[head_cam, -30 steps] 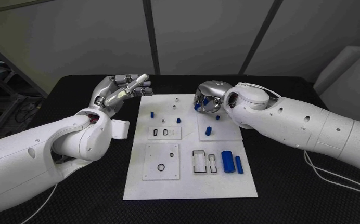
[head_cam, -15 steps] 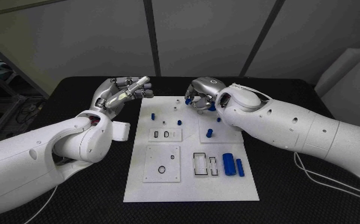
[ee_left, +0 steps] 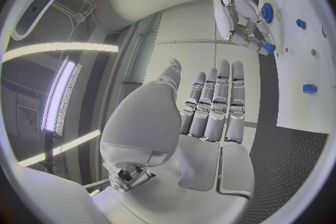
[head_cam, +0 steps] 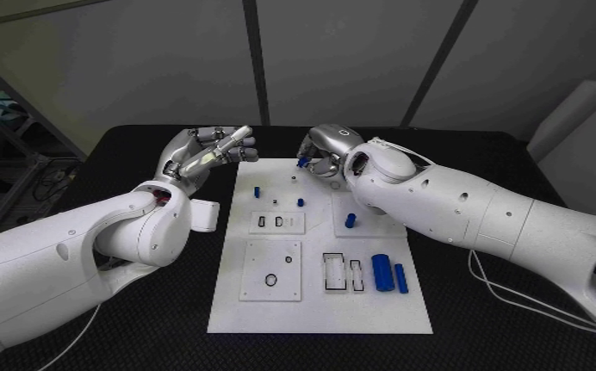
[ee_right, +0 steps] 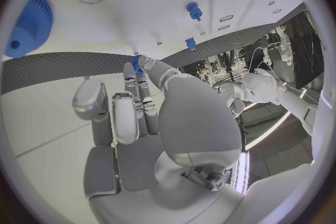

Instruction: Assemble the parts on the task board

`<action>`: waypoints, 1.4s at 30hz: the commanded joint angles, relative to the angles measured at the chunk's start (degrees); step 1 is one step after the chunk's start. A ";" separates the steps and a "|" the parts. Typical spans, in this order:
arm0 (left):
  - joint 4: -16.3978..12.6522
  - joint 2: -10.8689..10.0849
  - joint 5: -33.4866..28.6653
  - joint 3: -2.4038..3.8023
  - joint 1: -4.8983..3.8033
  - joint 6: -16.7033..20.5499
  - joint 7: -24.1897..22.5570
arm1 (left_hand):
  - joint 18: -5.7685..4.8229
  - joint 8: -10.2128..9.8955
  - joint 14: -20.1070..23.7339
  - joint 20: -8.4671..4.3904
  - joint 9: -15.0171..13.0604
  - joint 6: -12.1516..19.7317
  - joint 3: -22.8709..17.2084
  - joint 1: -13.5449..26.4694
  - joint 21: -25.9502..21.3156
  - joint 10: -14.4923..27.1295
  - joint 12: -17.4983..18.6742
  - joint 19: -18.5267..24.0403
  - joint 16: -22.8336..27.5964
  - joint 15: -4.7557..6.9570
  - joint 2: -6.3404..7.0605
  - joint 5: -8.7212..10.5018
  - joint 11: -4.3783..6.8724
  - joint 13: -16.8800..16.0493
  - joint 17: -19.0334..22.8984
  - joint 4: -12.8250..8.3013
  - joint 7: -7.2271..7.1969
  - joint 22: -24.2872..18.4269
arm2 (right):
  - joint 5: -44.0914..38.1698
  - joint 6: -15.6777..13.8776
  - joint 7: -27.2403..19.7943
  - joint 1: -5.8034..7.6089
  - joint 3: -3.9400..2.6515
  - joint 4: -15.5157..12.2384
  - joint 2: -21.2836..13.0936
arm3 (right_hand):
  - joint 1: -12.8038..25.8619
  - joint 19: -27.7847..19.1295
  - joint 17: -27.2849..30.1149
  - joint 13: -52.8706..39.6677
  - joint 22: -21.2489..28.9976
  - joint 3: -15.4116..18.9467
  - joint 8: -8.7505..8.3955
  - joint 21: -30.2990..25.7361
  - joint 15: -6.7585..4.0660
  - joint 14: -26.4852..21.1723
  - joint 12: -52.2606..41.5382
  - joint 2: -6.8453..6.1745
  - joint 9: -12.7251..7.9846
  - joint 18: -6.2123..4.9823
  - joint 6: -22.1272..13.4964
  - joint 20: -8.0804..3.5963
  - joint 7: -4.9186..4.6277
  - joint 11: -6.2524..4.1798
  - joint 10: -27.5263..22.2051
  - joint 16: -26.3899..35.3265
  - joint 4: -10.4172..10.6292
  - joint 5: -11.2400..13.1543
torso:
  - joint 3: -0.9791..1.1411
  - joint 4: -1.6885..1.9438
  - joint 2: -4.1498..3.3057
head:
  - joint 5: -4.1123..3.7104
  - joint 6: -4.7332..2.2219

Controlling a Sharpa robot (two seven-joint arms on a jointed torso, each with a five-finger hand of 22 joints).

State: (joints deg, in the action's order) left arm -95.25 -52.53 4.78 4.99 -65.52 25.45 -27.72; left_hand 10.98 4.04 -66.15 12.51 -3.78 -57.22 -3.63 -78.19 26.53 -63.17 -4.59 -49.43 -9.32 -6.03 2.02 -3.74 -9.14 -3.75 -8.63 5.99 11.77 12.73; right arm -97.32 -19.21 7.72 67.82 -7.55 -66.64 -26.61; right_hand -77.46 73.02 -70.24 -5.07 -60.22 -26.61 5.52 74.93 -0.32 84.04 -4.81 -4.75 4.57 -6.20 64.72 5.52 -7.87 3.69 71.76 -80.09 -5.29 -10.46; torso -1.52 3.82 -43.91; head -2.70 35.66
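The task board (head_cam: 317,293) lay mid-table. At its far edge the right hand (head_cam: 325,151) pinched 1 small blue part (head_cam: 302,162); the left hand (head_cam: 211,152) hovered beside its far-left corner, fingers straight, holding nothing.

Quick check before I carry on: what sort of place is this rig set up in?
Likely a lab or test cell: a black table holding a white task board with small blue parts, and grey panelled walls behind.
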 commanded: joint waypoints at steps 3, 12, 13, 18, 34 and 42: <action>-0.03 0.15 0.36 0.07 -0.09 -0.72 -0.19 | -0.66 -0.22 0.34 0.01 0.06 0.12 -0.02 0.60 0.30 0.36 0.36 0.37 0.31 -0.21 -0.13 0.25 0.08 0.06 -0.05 -0.44 0.46 0.06 | 0.15 -0.43 0.23 0.13 -0.02 1.58 1.03 | -0.03 0.17 -0.08 0.05 0.01 -0.30 0.15 0.30 -0.30 2.59 0.13 -0.33 0.05 0.26 0.43 0.01 -0.11 0.22 0.34 -0.29 0.19 0.02 | 0.06 -0.08 -0.04 | 0.30 0.10; -0.08 0.15 0.36 0.08 -0.11 -0.72 -0.11 | -0.66 -0.22 0.34 0.01 0.06 0.12 -0.02 0.60 0.30 0.36 0.36 0.37 0.31 -0.21 -0.13 0.25 0.08 0.06 -0.05 -0.44 0.46 0.06 | 0.25 0.88 0.17 0.14 -0.01 2.99 2.28 | 0.10 0.03 0.03 0.07 0.17 -0.34 0.04 0.24 -0.27 2.57 0.26 -0.36 0.02 0.23 0.33 0.02 -0.15 0.27 0.26 -0.25 0.27 0.04 | 0.04 0.00 -0.15 | 0.43 0.25; -0.08 0.16 0.36 0.08 -0.11 -0.73 -0.11 | -0.66 -0.22 0.34 0.01 0.06 0.12 -0.02 0.60 0.30 0.36 0.36 0.37 0.31 -0.21 -0.13 0.25 0.08 0.06 -0.05 -0.44 0.46 0.06 | 0.26 1.08 0.18 0.14 -0.01 3.15 2.39 | 0.10 0.03 0.03 0.07 0.17 -0.34 0.04 0.24 -0.27 2.57 0.26 -0.36 0.02 0.23 0.33 0.02 -0.15 0.27 0.26 -0.25 0.27 0.04 | 0.04 0.02 -0.17 | 0.41 0.28; -0.06 0.16 0.36 0.09 -0.12 -0.75 -0.10 | -0.66 -0.24 0.36 0.03 0.05 0.13 -0.02 0.60 0.32 0.44 0.43 0.41 0.37 -0.23 -0.16 0.26 0.06 0.06 -0.07 -0.49 0.48 0.06 | 0.29 1.58 0.10 0.14 0.00 3.97 2.96 | 0.18 -0.01 0.06 0.08 0.20 -0.36 -0.02 0.23 -0.25 2.56 0.34 -0.37 -0.01 0.22 0.26 0.03 -0.17 0.29 0.20 -0.25 0.31 0.04 | 0.08 -0.14 -0.14 | 0.50 0.39; -0.05 0.20 0.36 0.11 -0.14 -0.82 0.07 | -0.66 -0.26 0.37 0.04 0.05 0.15 -0.02 0.60 0.33 0.48 0.47 0.44 0.40 -0.24 -0.17 0.26 0.05 0.06 -0.08 -0.52 0.50 0.06 | 0.30 3.61 1.01 0.15 0.01 5.65 4.66 | 1.16 -0.66 0.44 0.30 0.85 -0.38 -0.83 -0.04 0.07 2.45 1.12 -0.85 -0.28 0.09 -0.69 0.27 -0.49 0.68 -0.82 -0.13 0.86 0.12 | 0.02 -0.10 -0.16 | 0.80 0.66; -0.05 0.11 0.36 0.12 -0.17 -0.86 0.14 | -0.66 -0.26 0.37 0.04 0.05 0.15 -0.02 0.60 0.33 0.48 0.47 0.44 0.40 -0.24 -0.17 0.26 0.05 0.06 -0.08 -0.52 0.50 0.06 | 0.30 3.89 1.39 0.18 0.02 6.02 4.99 | 2.36 -3.47 3.02 1.50 4.73 -0.64 -2.10 -2.15 1.78 1.73 1.40 -2.76 -0.97 -0.63 -5.75 1.53 -2.13 2.62 -8.22 1.20 1.36 0.44 | 0.05 -0.18 -0.19 | 0.82 0.64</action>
State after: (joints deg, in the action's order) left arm -95.23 -52.40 4.78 5.03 -65.58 25.32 -27.41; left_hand 10.98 4.04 -65.99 12.51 -3.79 -57.02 -3.63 -78.19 26.53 -63.18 -4.36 -49.43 -9.10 -6.19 2.02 -3.74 -9.14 -3.75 -8.61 5.68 11.97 12.73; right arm -97.07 -16.24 8.73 67.92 -7.52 -60.61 -21.73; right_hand -75.06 69.88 -67.53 -3.59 -55.92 -27.32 3.62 73.05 1.23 83.94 -3.74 -7.10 3.70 -6.22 59.62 6.95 -9.86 6.11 64.30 -79.06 -4.25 -10.31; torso -1.49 3.68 -44.09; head -1.82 36.30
